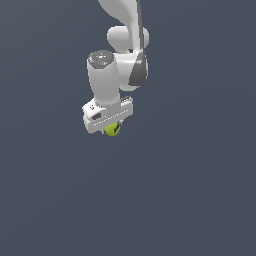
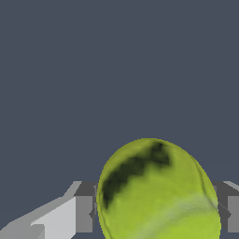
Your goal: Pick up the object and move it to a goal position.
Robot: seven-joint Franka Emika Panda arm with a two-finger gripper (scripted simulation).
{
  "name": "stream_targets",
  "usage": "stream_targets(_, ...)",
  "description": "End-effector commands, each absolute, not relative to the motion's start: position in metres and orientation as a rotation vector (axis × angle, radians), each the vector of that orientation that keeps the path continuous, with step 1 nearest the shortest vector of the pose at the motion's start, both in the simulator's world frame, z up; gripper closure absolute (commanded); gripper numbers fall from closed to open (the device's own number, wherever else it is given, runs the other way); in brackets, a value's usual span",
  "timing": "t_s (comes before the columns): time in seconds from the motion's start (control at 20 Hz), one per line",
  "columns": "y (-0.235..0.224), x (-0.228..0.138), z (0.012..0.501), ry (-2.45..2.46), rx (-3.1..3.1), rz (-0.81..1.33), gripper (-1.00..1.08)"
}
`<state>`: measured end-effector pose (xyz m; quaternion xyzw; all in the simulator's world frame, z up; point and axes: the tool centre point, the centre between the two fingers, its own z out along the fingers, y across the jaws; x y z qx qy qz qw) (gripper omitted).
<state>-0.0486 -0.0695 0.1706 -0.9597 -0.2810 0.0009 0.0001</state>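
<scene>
The object is a small yellow-green ball (image 1: 113, 129) with dark marks. In the exterior view it peeks out just under the white gripper (image 1: 111, 128), near the middle of the picture. In the wrist view the ball (image 2: 158, 191) is large and sits between the two dark finger pads (image 2: 85, 212), which press on both of its sides. The gripper (image 2: 156, 212) is shut on the ball. Most of the ball is hidden by the gripper body in the exterior view. I cannot tell whether the ball rests on the surface or is lifted.
A plain dark blue-grey surface (image 1: 190, 190) fills both views. The white arm (image 1: 125, 30) comes down from the top of the exterior view. No other objects show.
</scene>
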Motion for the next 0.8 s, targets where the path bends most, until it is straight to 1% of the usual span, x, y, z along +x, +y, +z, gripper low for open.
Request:
stream_targets(0.0, -0.081, -0.062, 0.184, -0.884, -3.015, 0.0, 1.08)
stream_targets(0.4, -0.109, -0.092, 0.213, -0.884, -3.014, -0.001, 1.08)
stream_targets(0.75, -0.117, -0.1, 0.222, -0.884, -3.014, -0.001, 1.08)
